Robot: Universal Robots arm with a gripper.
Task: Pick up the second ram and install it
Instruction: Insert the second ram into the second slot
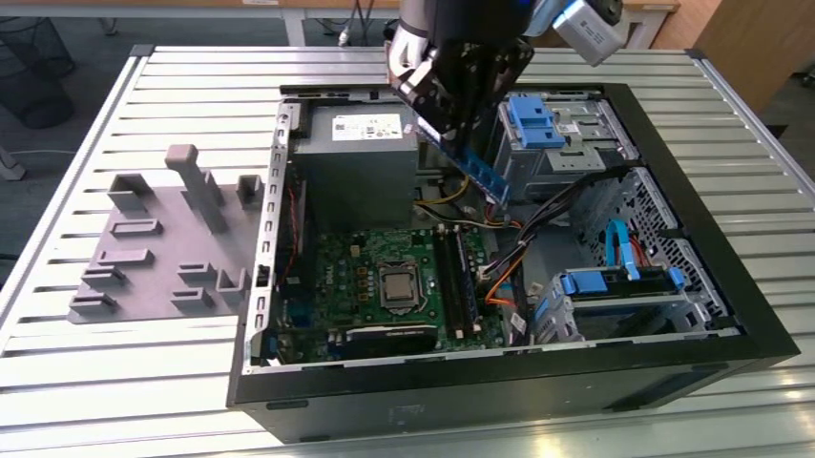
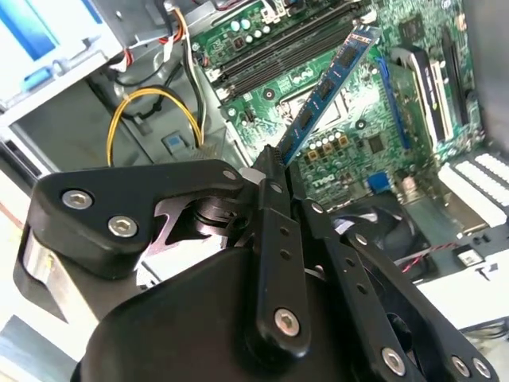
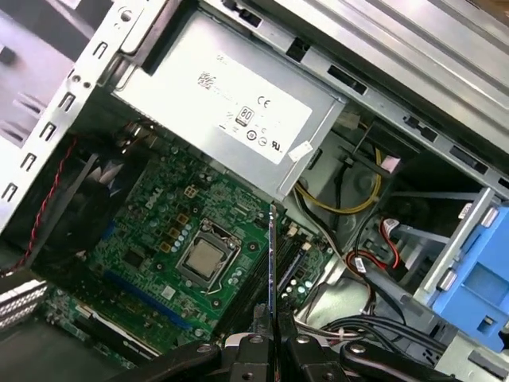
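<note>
My gripper (image 1: 449,122) is shut on the second ram (image 1: 488,179), a thin blue strip with black chips. It hangs tilted inside the open computer case (image 1: 713,277), above the motherboard (image 1: 369,267) and apart from it. The long black memory slots (image 1: 455,277) lie below the strip and nearer the case's front. In the second wrist view the ram (image 2: 330,79) sticks out from the black fingers (image 2: 270,187) towards the slots (image 2: 278,52). The first wrist view has the ram (image 3: 272,263) edge-on, rising from the gripper (image 3: 271,341) over the slots (image 3: 288,267).
A grey power supply (image 1: 357,157) fills the case's back corner beside the gripper. Blue drive brackets (image 1: 532,122) and loose cables (image 1: 510,262) crowd the exterior view's right. A grey plastic fixture (image 1: 166,248) lies on the slatted table (image 1: 76,363), left of the case.
</note>
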